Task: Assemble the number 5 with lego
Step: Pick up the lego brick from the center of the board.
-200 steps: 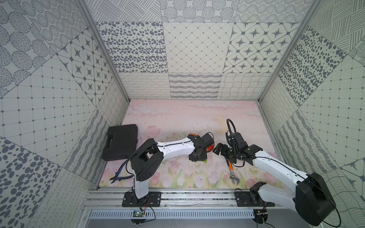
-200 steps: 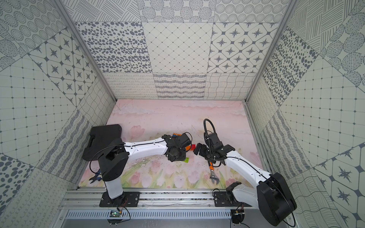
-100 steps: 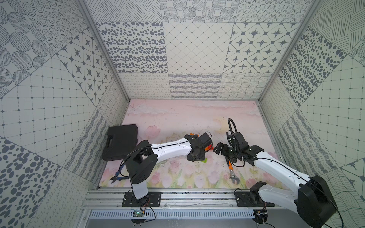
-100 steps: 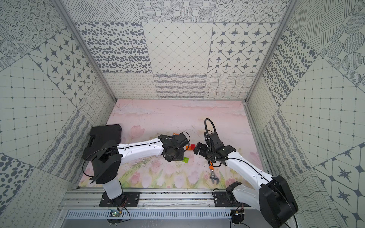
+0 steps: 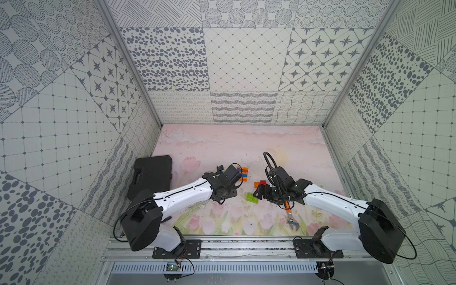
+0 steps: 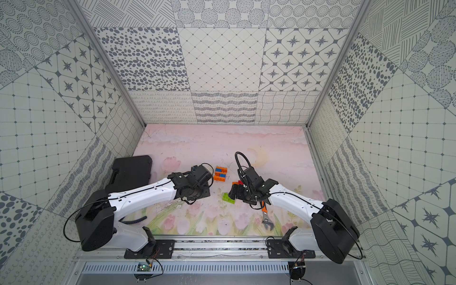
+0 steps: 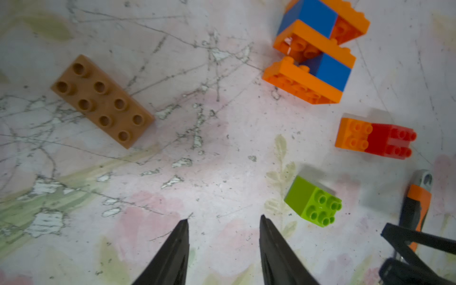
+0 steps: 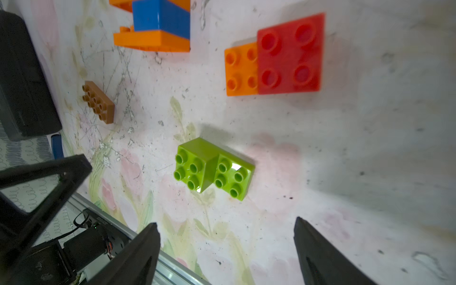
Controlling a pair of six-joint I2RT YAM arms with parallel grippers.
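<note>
We see both sets of jaws parted and empty; the lime green lego (image 8: 214, 168) lies on the surface (image 8: 345, 148) ahead of the right jaws.

— Where does the stacked lego assembly (image 5: 242, 173) sit?
— Behind the other bricks, just right of the left arm's wrist in both top views.
— And the two-brick pair (image 5: 260, 183)?
— In front of it, to the right. The stepped brick (image 5: 252, 198) lies nearer still, with the wrench (image 5: 290, 216) farther right.
— The flat oblong brick (image 7: 101, 101)?
— Apart from the rest; which side, I cannot tell.
</note>
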